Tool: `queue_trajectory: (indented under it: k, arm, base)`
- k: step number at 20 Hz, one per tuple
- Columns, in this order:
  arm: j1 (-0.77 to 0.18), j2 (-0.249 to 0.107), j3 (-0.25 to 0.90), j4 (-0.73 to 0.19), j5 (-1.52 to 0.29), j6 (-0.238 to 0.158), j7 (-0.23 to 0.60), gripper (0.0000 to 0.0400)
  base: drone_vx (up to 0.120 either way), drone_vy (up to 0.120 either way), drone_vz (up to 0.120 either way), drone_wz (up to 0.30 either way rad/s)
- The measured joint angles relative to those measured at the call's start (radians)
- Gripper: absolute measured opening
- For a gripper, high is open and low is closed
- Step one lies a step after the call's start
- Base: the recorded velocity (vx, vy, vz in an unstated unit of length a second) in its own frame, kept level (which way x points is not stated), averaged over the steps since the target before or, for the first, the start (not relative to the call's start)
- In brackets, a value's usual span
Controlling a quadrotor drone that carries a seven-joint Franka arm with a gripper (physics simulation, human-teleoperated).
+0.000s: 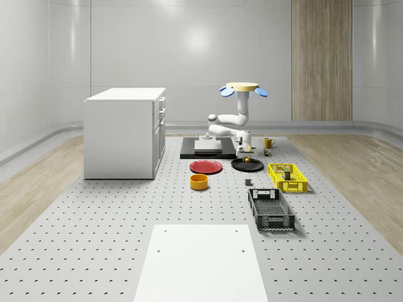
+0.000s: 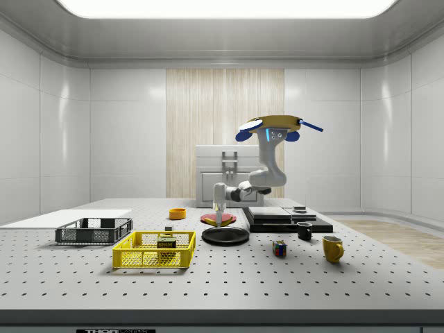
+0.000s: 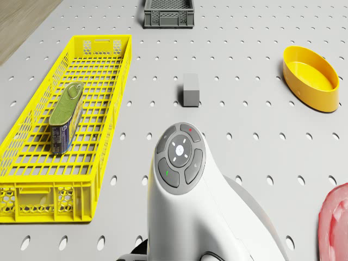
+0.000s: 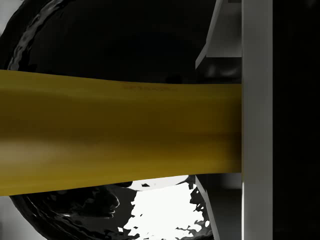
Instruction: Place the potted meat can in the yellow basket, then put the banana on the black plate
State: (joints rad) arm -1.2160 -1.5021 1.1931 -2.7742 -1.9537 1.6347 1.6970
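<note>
The robot's arm is above the black plate (image 1: 246, 165), bent down toward it. The gripper (image 1: 245, 153) hangs just over the plate, shut on the yellow banana (image 4: 120, 132). In the wrist view the banana lies across the dark plate (image 4: 100, 40) and presses against one finger (image 4: 256, 125). From the side, the gripper (image 2: 220, 216) is a little above the plate (image 2: 225, 236). The potted meat can (image 3: 66, 117) lies inside the yellow basket (image 3: 103, 41), also seen from the side as the can (image 2: 166, 243) in the basket (image 2: 154, 250).
A red plate (image 1: 206, 167) and an orange bowl (image 1: 199, 182) sit beside the black plate. A small grey block (image 3: 190, 89) and a black basket (image 1: 271, 209) lie nearer the front. A white cabinet (image 1: 124, 132), a black platform (image 1: 208, 148), mugs (image 2: 332, 248) and a cube (image 2: 279, 248) stand around.
</note>
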Motion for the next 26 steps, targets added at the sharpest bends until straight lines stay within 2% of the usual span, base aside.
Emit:
queue_trajectory:
  k: [2,15,16,17,18,21,26]
  arm:
    - [0.000,-0.001,0.000,0.000,0.000,0.001,0.000,0.0200]
    - [-0.025,0.004,-0.100,0.045,-0.092,0.050,0.003,0.0200]
    - [-0.027,0.005,-0.109,0.049,-0.100,0.054,0.003,0.0215]
    - [-0.029,0.006,-0.117,0.053,-0.106,0.058,-0.003,0.0256]
    - [-0.035,0.005,-0.121,0.055,-0.109,0.062,0.010,0.0266]
    - [-0.028,0.007,-0.114,0.053,-0.101,0.058,-0.023,0.0331]
    - [-0.016,0.007,-0.078,0.034,-0.067,0.038,-0.034,0.0380]
  base:
    - [-0.120,0.040,0.000,0.000]
    - [0.000,0.000,0.000,0.000]
    - [0.000,0.000,0.000,0.000]
    - [0.000,0.000,0.000,0.000]
    - [0.000,0.000,0.000,0.000]
    - [0.000,0.000,0.000,0.000]
    - [0.000,0.000,0.000,0.000]
